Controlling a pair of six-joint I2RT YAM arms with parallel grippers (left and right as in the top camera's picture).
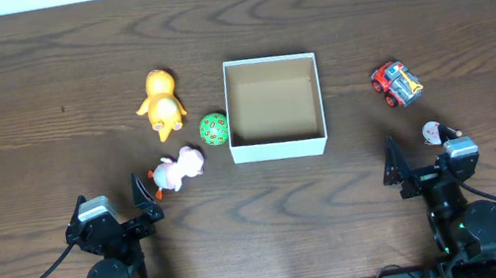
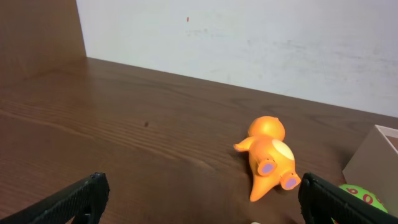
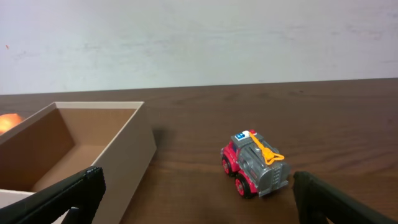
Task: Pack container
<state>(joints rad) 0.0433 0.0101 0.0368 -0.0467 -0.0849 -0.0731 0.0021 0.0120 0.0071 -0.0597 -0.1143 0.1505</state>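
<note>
Box [image 1: 273, 105] open on top. Ball [image 1: 213, 128] just beside its left wall; orange toy [image 1: 160, 103] and white toy [image 1: 178, 168] near. Truck [image 1: 396, 83] well apart on the right.

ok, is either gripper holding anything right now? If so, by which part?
Nothing is held. The left gripper and the right gripper are both open, with nothing between their fingers.

On wood table [image 2: 124, 124], orange toy animal [image 2: 268, 155] lies on back. At right edge, container [image 2: 373, 158] corner, green ball [image 2: 360, 196] near it. Below, left gripper [image 2: 202, 190], jaws spread wide. Behind, white wall [image 2: 249, 37].
</note>
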